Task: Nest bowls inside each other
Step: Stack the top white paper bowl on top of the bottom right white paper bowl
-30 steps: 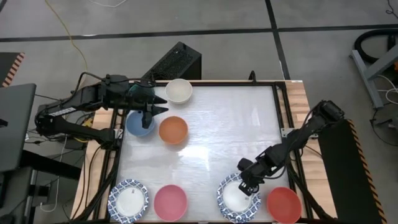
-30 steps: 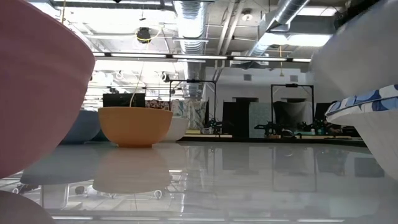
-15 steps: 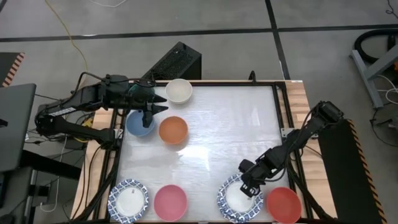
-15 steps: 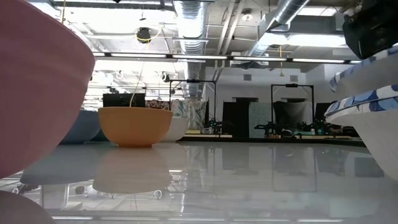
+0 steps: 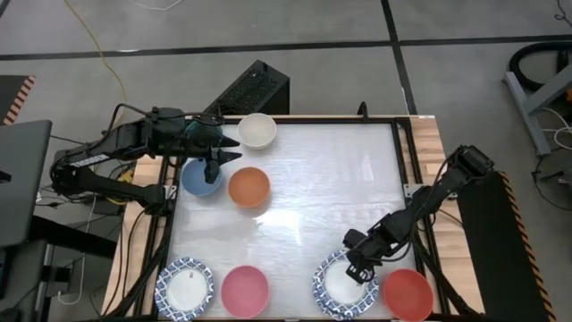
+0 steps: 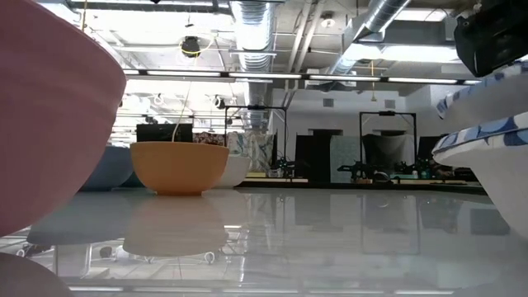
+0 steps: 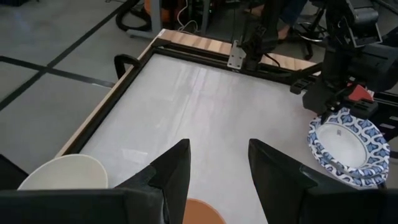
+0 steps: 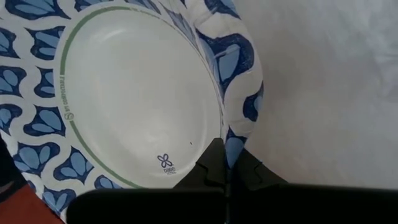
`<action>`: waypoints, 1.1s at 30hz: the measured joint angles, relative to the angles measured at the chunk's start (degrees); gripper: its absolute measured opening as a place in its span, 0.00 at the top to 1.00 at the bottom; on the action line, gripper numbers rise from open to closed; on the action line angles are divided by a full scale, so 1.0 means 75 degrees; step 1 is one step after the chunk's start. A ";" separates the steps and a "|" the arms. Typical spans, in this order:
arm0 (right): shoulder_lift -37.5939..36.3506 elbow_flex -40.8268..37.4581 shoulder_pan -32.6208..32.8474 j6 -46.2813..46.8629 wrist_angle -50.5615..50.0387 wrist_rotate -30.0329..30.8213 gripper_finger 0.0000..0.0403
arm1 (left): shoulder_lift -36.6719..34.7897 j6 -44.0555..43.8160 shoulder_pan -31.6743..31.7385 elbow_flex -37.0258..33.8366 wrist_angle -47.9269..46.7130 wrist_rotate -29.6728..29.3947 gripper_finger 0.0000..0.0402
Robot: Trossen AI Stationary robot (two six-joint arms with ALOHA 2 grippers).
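— Where is there room to move?
— The middle of the table [image 5: 331,179] is bare, far side to near side.
— What stands in the way?
— The white bowl [image 5: 256,130], blue bowl [image 5: 201,178] and orange bowl [image 5: 248,187] crowd one corner. More bowls line the near edge: patterned [image 5: 184,287], pink [image 5: 244,291], patterned [image 5: 338,288], red [image 5: 407,294].
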 joint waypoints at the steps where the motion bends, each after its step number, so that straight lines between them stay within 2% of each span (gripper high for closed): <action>1: 0.0000 0.0000 0.0000 -0.0023 0.0022 0.0003 0.97 | 0.0000 0.0000 0.0000 0.0000 0.0000 -0.0003 0.62; 33: 0.0038 0.0006 0.0003 -0.0880 0.0342 0.0220 0.97 | 0.0000 -0.0026 -0.0003 0.0000 0.0003 -0.0360 0.62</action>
